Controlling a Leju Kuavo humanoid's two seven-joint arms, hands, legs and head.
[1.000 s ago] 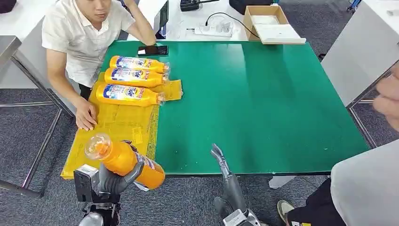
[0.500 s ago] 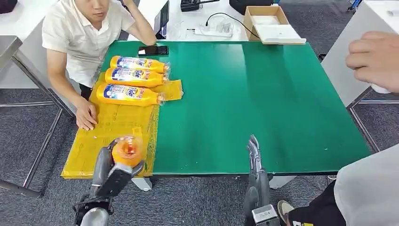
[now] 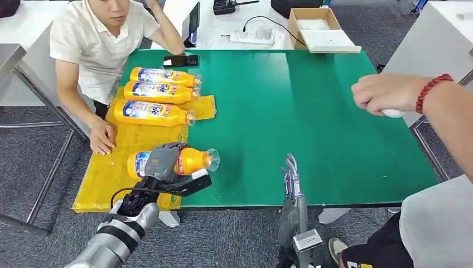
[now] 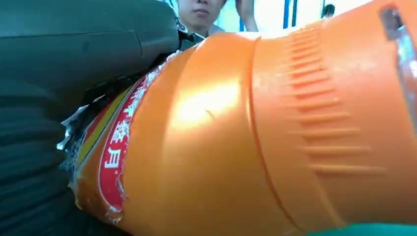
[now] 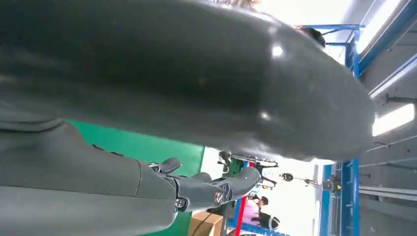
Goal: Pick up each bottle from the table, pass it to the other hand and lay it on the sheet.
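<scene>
My left hand (image 3: 159, 162) grips an orange bottle (image 3: 192, 161) lying on its side, low over the yellow sheet (image 3: 125, 146) near the table's front left; its clear cap points right over the green mat. The left wrist view shows that bottle's orange body (image 4: 255, 137) and red label up close. Three more orange bottles (image 3: 153, 92) lie side by side on the sheet's far end. My right hand (image 3: 291, 184) stands at the table's front edge with straight fingers (image 5: 211, 189) and holds nothing.
A seated person rests a hand (image 3: 102, 137) on the sheet's left edge. Another person's fist (image 3: 385, 94) with a red bead bracelet reaches in over the table's right side. A black phone (image 3: 181, 60) lies at the far edge; a cardboard box (image 3: 319, 25) stands beyond.
My left hand has swung the bottle from upright higher up to lying sideways over the sheet. The right hand shifted slightly right. The person's fist on the right moved inward over the table.
</scene>
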